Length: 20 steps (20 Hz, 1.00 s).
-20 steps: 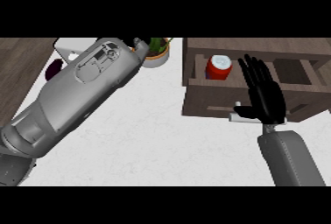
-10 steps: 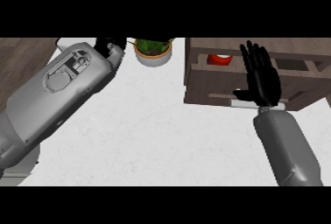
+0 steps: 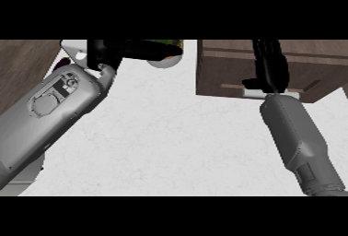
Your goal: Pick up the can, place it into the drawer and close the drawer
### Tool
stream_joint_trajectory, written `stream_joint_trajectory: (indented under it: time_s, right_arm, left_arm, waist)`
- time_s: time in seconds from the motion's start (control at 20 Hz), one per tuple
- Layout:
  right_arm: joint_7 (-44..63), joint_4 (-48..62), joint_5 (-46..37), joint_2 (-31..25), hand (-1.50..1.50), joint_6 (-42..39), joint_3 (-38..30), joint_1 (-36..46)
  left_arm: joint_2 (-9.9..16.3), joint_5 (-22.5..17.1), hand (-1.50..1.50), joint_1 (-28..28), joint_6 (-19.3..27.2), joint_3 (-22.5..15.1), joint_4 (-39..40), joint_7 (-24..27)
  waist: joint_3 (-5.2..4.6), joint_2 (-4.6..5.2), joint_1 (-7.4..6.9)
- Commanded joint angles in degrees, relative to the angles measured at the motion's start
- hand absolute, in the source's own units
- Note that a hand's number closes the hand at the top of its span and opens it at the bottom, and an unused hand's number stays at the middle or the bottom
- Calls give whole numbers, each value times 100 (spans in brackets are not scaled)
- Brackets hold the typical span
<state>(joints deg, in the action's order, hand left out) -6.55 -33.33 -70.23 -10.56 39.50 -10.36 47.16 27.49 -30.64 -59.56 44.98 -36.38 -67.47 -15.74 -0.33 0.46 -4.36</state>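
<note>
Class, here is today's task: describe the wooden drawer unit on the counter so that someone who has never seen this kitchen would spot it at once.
Start from the pale marbled counter that fills the middle of the view and look to its far right corner. There stands the drawer unit, a dark brown wooden box, with the robot's black right hand laid flat against its front. It is the only brown, square-edged block on the white surface.

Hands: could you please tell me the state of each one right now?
Left hand: cannot be told.
Right hand: open, flat against the drawer.
</note>
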Motion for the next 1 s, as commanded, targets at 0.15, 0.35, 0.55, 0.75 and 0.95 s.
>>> stream_joint_trajectory:
  time_s: [0.15,0.35,0.55,0.75,0.95]
  right_arm:
    - [234,1140,-58,52,-150,215,-228,1079]
    - [305,1409,-56,-20,-150,176,-279,1400]
    - [66,1700,64,-258,-150,186,-445,1572]
    - [141,1857,12,-206,-150,267,-468,1796]
    - [-483,1726,586,-56,-150,170,-879,1832]
  left_arm:
    - [306,112,-150,501,-94,87,-540,36]
    - [350,192,-150,834,-84,113,-716,219]
    - [381,227,-150,980,-25,79,-1088,9]
    - [407,290,-150,1051,-115,137,-1139,134]
    - [447,245,-150,1396,-229,229,-1166,328]
  waist:
    - [43,81,-113]
    - [40,95,-145]
    - [49,98,-150]
    - [48,136,-170]
    - [52,131,-138]
